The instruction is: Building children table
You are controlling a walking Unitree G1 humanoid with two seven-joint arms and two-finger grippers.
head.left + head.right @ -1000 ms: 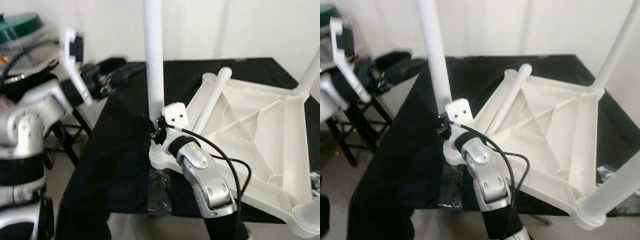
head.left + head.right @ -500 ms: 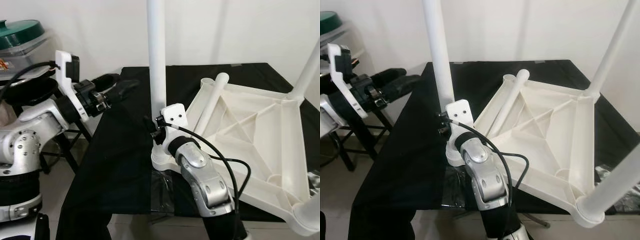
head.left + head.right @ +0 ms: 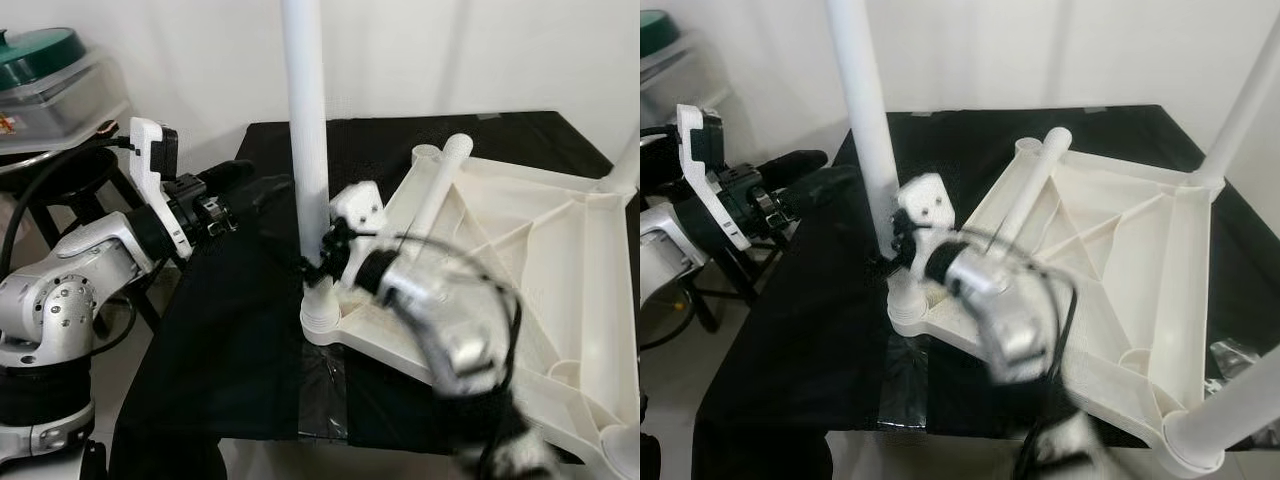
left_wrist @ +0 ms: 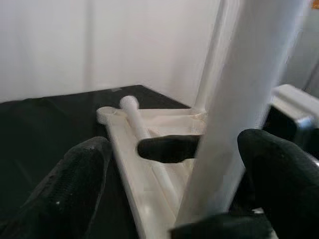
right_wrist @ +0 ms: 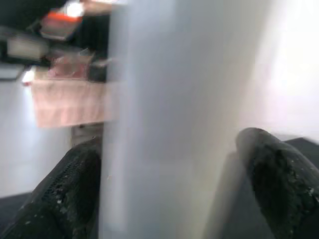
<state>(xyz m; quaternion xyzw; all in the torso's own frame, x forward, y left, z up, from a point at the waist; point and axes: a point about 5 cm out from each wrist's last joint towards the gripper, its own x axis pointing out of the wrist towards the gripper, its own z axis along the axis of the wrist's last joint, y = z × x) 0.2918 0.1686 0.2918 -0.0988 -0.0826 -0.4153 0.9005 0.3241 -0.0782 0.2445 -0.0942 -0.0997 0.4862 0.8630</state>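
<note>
Since a moment ago, the left gripper has come closer to the upright white leg, fingers spread apart, holding nothing. The black table has open cloth along its left edge. The white upside-down tabletop lies on its right side, reaching the front edge. The right gripper is open around the leg low down. A loose leg rests on the tabletop.
</note>
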